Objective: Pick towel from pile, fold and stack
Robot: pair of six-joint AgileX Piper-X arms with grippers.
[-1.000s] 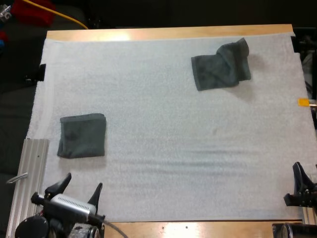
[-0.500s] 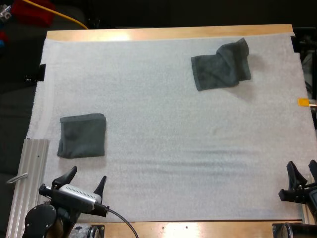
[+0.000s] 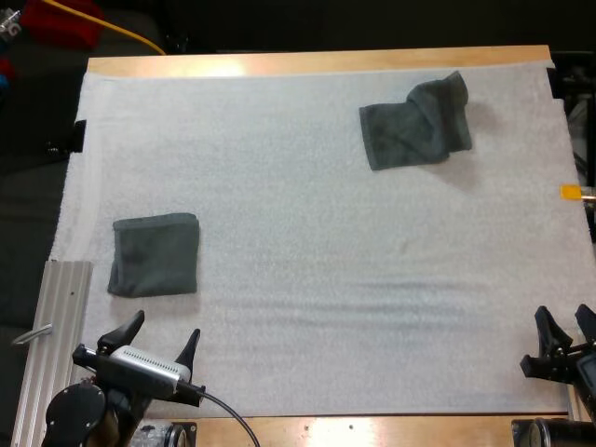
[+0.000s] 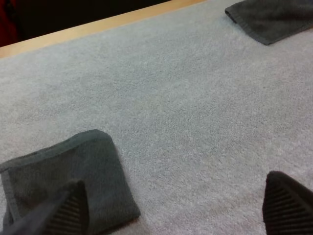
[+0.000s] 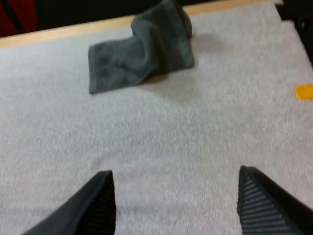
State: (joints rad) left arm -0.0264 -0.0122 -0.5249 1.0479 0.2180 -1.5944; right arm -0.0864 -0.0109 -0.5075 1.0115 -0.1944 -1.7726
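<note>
A crumpled dark grey-green towel [image 3: 415,122] lies at the far right of the white mat [image 3: 307,233], also ahead of my right gripper [image 5: 175,196] as the crumpled towel [image 5: 142,54]. A folded towel [image 3: 155,253] rests flat at the mat's left side, and the folded towel [image 4: 63,186] lies just beyond my left fingertips. My left gripper [image 3: 160,335] is open at the mat's near left edge, holding nothing. My right gripper [image 3: 564,324] is open at the near right edge, empty, far from both towels.
A ribbed metal rail [image 3: 56,345] runs along the mat's left near side. The wooden table edge [image 3: 317,61] borders the far side. The wide middle of the mat lies between the two towels.
My left gripper has moved slightly away from the near edge since the earliest frame. My right gripper has shifted slightly lower. Neither towel has moved.
</note>
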